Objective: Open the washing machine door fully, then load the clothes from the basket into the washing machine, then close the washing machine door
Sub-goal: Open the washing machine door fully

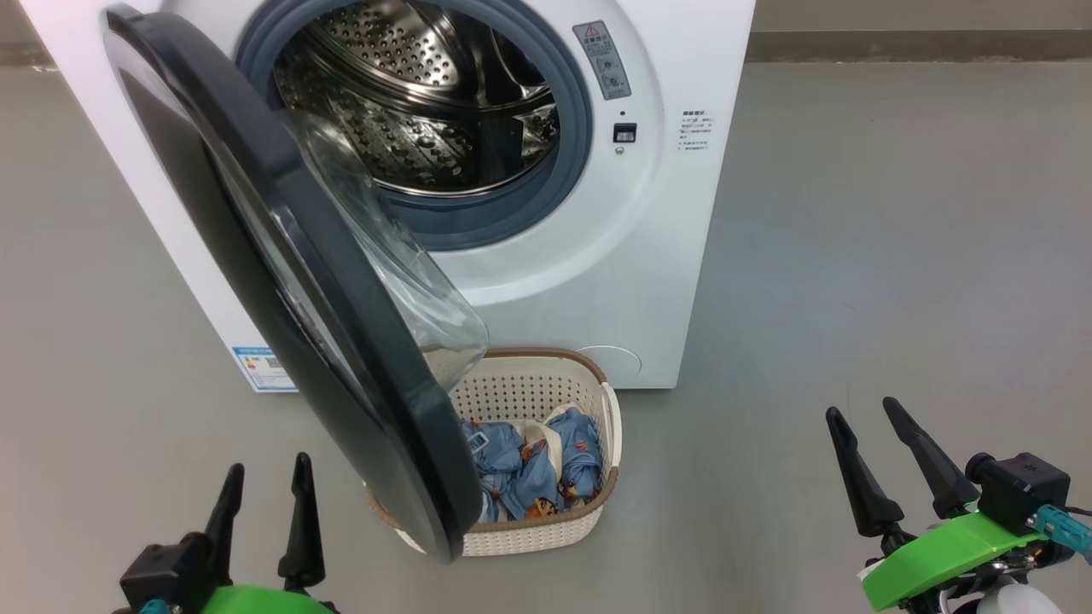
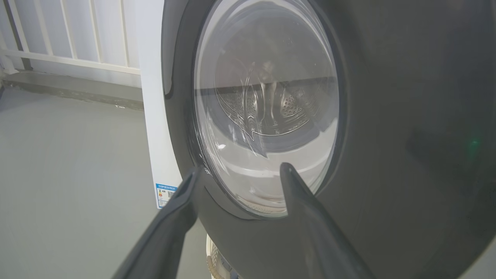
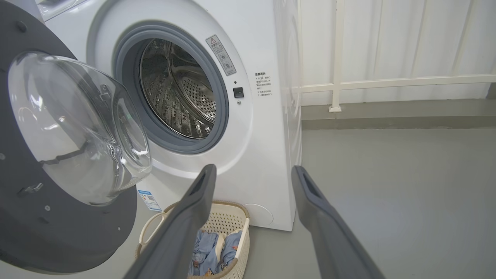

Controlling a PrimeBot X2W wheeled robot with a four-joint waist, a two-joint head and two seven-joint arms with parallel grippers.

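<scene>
Both jaws stand apart and empty. Half-swung, the washing machine door overhangs the basket holding the clothes; reaching in now, I would likely knock its glass or tip the basket.

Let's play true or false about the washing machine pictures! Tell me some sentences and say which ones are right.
1. The washing machine door is open. True.
2. The clothes lie in the basket. True.
3. The drum is full of clothes. False: the drum looks empty.
4. The right gripper holds a shirt. False: the right gripper is open and holds nothing.
5. The basket stands on top of the washing machine. False: it stands on the floor in front of the washing machine.
6. The left gripper is open. True.
</scene>
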